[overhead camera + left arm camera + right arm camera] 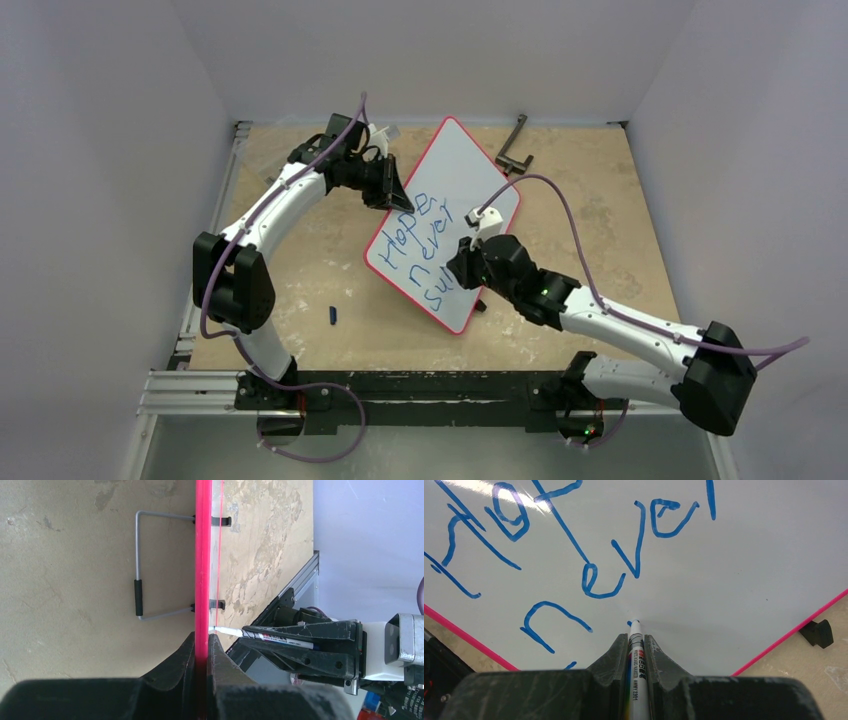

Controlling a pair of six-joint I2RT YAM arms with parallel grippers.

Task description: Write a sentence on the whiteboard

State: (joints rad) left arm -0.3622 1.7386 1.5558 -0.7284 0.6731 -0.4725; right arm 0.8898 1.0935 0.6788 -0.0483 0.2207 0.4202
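- The whiteboard (455, 175) sits slantwise at the middle of the worktop (610, 220).
- The left claw (201, 641) is pinched tight on its red rim, at the far-left edge.
- The right claw (636, 639) is closed around a marker (638, 680), whose tip touches the board just beside "never" in the blue sentence (418, 243).

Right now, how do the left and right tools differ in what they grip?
The left tool is shut on the thin red rim of the large flat white whiteboard; the right tool is shut on a slim white marker. The left tool pinches the board's edge; the right tool aims the marker's tip at its face, by the blue lettering. Both are shut.
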